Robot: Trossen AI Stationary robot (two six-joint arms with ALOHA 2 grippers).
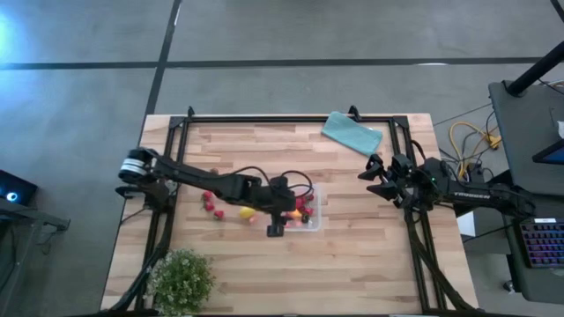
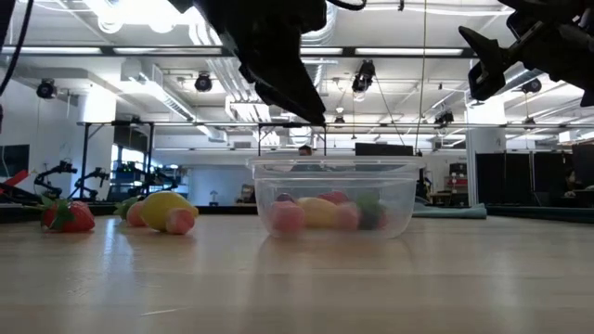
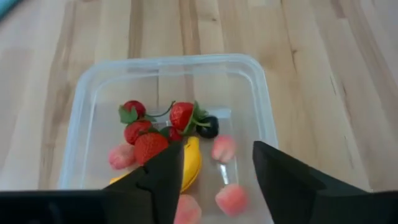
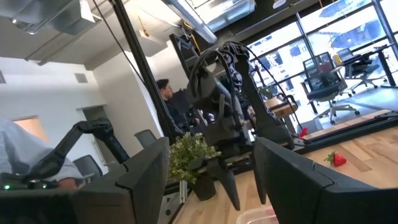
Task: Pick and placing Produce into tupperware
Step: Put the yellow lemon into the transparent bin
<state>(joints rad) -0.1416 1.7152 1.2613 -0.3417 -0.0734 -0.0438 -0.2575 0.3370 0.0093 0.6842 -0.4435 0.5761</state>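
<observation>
The clear tupperware stands mid-table and holds several produce pieces: red strawberries, a yellow banana, pink pieces and a dark one. My left gripper hangs open just above the box, with nothing between its fingers. More produce lies on the wood to the box's left: red pieces and a yellow lemon, which also shows in the low view beside a strawberry. My right gripper waits open, raised near the table's right edge.
A folded teal cloth lies at the far right of the table. A leafy green plant stands at the near left corner. Bare wood spreads in front of the box and to its right. People and office furniture show in the room beyond.
</observation>
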